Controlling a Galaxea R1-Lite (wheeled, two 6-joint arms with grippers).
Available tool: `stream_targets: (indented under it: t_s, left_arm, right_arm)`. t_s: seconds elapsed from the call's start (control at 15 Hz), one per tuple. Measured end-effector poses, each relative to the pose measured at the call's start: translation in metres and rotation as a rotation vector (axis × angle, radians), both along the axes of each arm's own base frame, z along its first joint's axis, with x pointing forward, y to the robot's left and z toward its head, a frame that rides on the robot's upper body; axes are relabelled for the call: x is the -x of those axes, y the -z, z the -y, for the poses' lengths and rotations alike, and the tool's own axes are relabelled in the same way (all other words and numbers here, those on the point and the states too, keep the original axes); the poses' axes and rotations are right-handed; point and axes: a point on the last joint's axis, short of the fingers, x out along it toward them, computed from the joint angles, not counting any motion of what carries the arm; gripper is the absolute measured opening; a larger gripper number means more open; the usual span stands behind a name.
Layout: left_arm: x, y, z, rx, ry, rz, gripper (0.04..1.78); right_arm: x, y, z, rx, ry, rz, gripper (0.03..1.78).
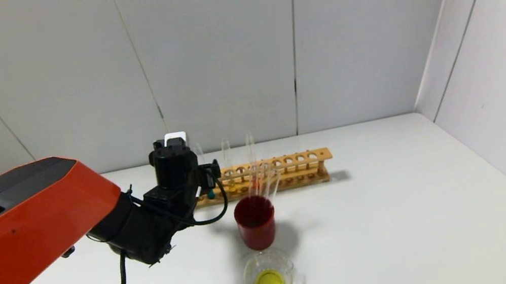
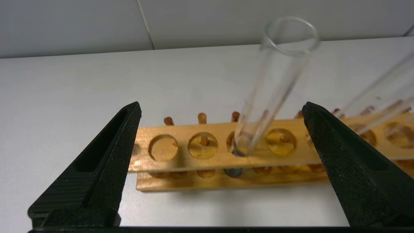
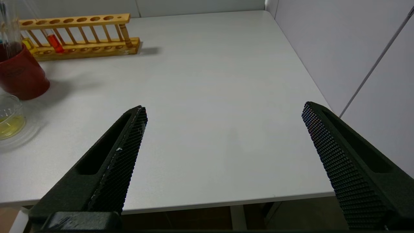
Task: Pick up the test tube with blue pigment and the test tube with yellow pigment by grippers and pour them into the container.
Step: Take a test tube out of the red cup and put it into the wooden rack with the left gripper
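The test tube with blue pigment [image 2: 271, 94] stands tilted in the wooden rack [image 2: 194, 158], and its teal bottom shows in the head view [image 1: 211, 195]. My left gripper [image 2: 222, 105] is open, with its jaws wide on either side of this tube and not touching it; it shows in the head view [image 1: 179, 149] at the rack's left end. The container [image 1: 269, 278] is a low clear beaker holding yellow liquid. A tube with bright yellow liquid shows in the rack. My right gripper [image 3: 223, 106] is open and empty over the table's front right edge.
A dark-red cup [image 1: 256, 221] holding several clear tubes stands between the rack [image 1: 279, 173] and the beaker. Tubes with a small yellow bit [image 3: 27, 43] and with red liquid [image 3: 55, 43] stand in the rack. Walls close off the back and right.
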Motion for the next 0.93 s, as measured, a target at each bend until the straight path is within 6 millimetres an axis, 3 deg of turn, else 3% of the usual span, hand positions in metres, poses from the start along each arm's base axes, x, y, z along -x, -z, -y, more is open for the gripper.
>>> stream_targets:
  t_s: [0.93]
  left_arm:
    - [-0.014, 0.001, 0.009, 0.006, 0.019, 0.003, 1.75]
  right_arm:
    - [0.000, 0.000, 0.000, 0.000, -0.001, 0.001, 1.75]
